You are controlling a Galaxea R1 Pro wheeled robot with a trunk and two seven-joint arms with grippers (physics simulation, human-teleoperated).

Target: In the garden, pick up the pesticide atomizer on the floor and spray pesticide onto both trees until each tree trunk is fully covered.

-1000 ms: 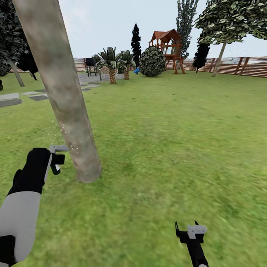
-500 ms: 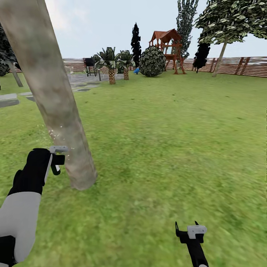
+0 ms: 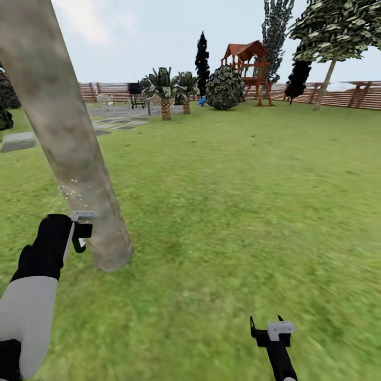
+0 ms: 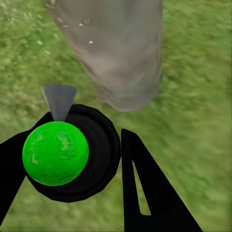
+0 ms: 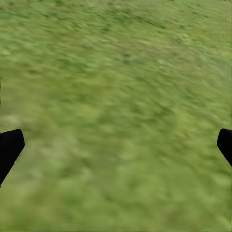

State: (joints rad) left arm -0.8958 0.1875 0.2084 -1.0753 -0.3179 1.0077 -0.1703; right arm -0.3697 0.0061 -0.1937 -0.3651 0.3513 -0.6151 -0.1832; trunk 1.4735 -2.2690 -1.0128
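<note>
- I am looking out over the garden's grass lawn [image 3: 238, 211]; a brown slatted fence [image 3: 338, 98] runs along its far edge under a pale sky; grey stone paving [image 3: 18, 142] lies at the far left.
- Nearest on the left, a thick mottled tree trunk [image 3: 63, 137] leans across my head view, its flared base set in the grass; whitish pesticide specks [image 3: 74, 190] dot the bark low down, just above my left gripper; the wrist camera catches the same trunk [image 4: 121, 48] with pale specks [image 4: 72, 21] near its edge.
- My left gripper [image 3: 79, 233] sits just beside the trunk's base, clamped around the pesticide atomizer [image 3: 83, 216]; from the wrist I see its green ball [image 4: 55, 153] seated in a black round body, the grey nozzle [image 4: 59, 99] aimed at the trunk, and black fingers [image 4: 145, 193] on either side of it.
- Farther back, left of centre, short palms [image 3: 166, 90] stand by a dark chair [image 3: 135, 91]; a round bush [image 3: 225, 87] and a red-roofed playhouse [image 3: 248, 69] follow; the second pale-trunked tree [image 3: 325, 79] stands by the fence at right, well apart from me.
- My right gripper [image 3: 272, 333] hangs low at the right over bare grass, jaws spread wide and holding nothing; the right wrist camera shows its fingertips [image 5: 9, 147] at opposite edges with blurred grass [image 5: 116, 116] between.
</note>
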